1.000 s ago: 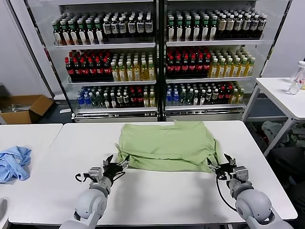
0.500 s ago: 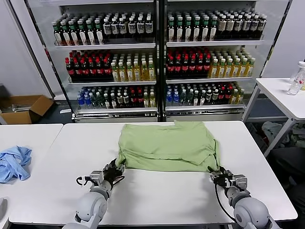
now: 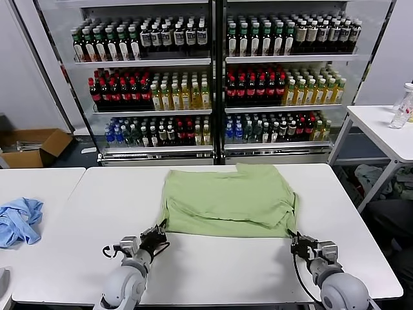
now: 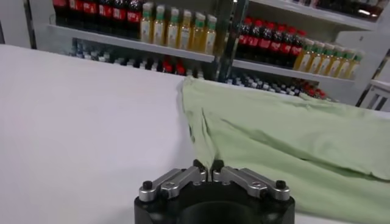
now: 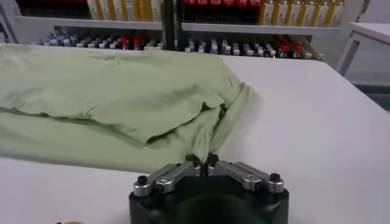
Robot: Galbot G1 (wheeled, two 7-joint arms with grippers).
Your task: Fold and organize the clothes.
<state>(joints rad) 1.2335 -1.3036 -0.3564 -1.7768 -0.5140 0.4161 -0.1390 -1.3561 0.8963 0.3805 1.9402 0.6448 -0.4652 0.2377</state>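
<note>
The light green T-shirt (image 3: 229, 200) lies on the white table (image 3: 213, 268), folded over so that its bow print is hidden. My left gripper (image 3: 157, 234) is shut on the shirt's near left corner; in the left wrist view the fingertips (image 4: 208, 168) pinch the cloth (image 4: 286, 134) low over the table. My right gripper (image 3: 295, 240) is shut on the near right corner; in the right wrist view the jaws (image 5: 202, 163) pinch a gathered fold of the shirt (image 5: 109, 85).
A light blue garment (image 3: 18, 219) lies on the adjoining table at the left. Bottle coolers (image 3: 213, 84) stand behind the table. A cardboard box (image 3: 32, 145) is on the floor at far left. A side table with a bottle (image 3: 401, 106) is at the right.
Both grippers have drawn back toward the table's near edge, pulling the shirt's near corners with them. The left fingers, spread a second ago, have shut on the cloth.
</note>
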